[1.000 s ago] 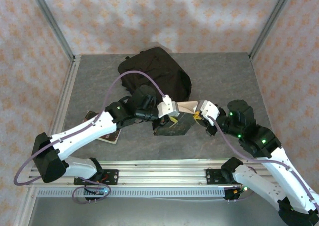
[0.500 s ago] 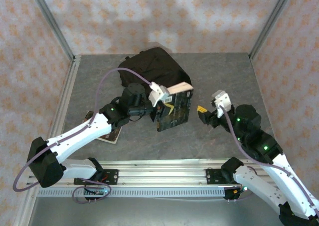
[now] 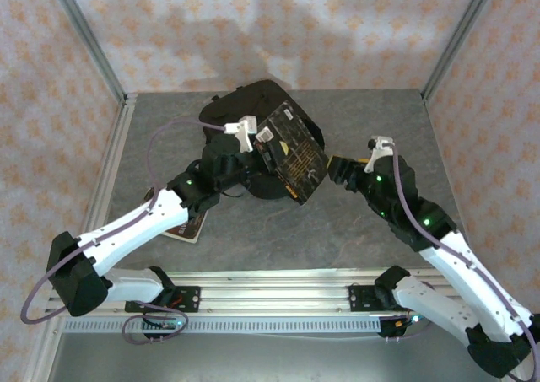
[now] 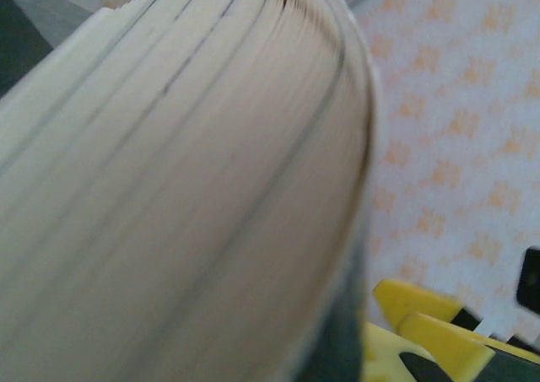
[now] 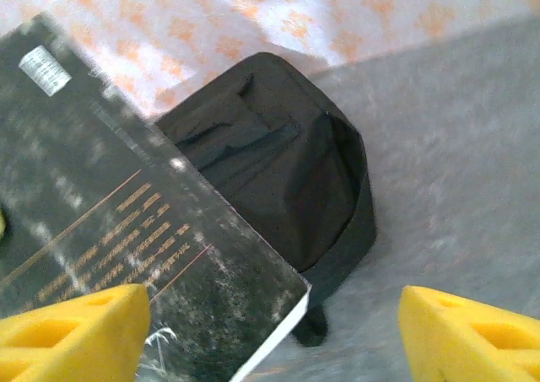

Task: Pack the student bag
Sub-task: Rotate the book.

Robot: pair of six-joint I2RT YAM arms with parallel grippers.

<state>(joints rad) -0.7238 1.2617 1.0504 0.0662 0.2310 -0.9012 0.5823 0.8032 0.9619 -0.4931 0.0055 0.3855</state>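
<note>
The student bag [image 3: 253, 99] lies slumped on the worktop [image 3: 396, 129], ahead of both arms. It looks soft and floppy, so its mouth will likely sag shut. A zipper edge or a strap seems the best hold.

A stiff, thick book [image 3: 291, 154] hangs tilted over the bag's near side, clamped at one edge by the left gripper [image 3: 260, 148].

Just right of the bag, the right gripper [image 3: 340, 167] has its fingers [image 5: 76, 327] spread wide around nothing.

The book hides the bag's near side. With black on black, I cannot tell whether the bag is unzipped.
</note>
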